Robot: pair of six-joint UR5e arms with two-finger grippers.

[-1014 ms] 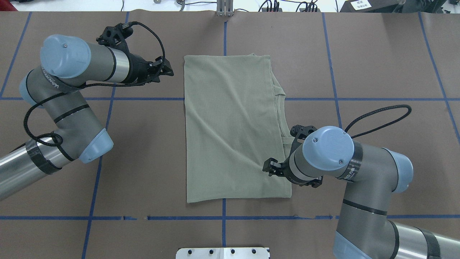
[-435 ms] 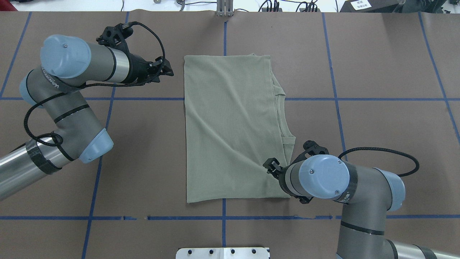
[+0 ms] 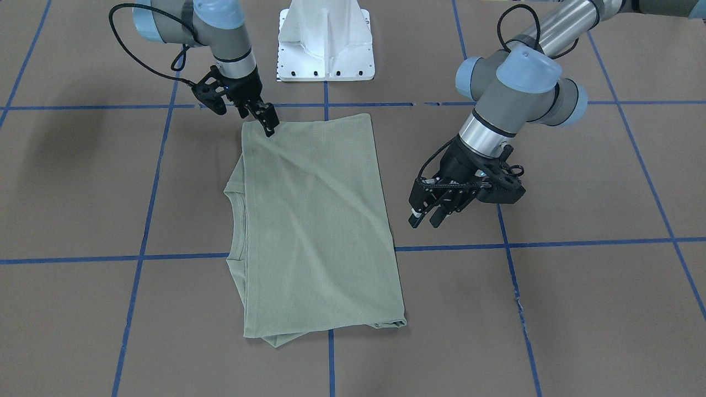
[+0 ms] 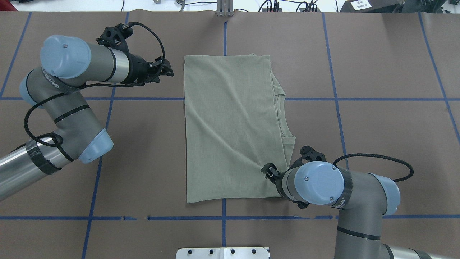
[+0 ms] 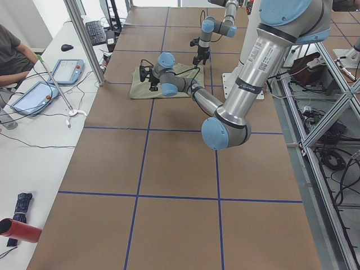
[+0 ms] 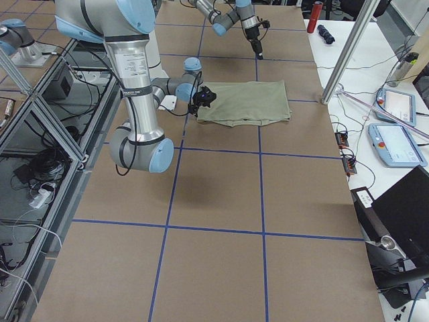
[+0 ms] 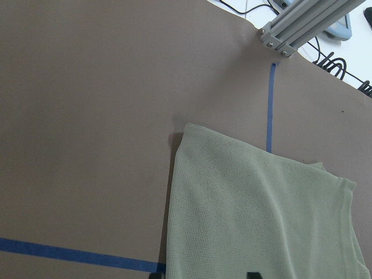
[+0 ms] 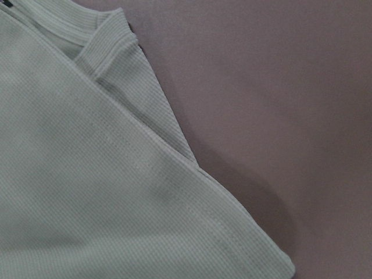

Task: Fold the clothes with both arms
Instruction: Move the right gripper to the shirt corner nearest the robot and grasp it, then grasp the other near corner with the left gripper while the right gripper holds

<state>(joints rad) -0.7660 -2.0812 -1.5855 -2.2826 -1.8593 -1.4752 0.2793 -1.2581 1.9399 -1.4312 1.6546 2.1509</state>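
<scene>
Shirt [image 4: 230, 129] lies in the middle of the table [image 4: 143, 162], folded into a long rectangle that runs from near the robot to far. Right gripper [image 3: 269, 125] is down on the shirt's near right corner, likely to take that corner for the next fold. Its fingers are wide open, not pinching cloth. Left gripper [image 3: 425, 219] hangs spread and empty just left of the far left corner, clear of the cloth, probably placed to grasp there.
</scene>
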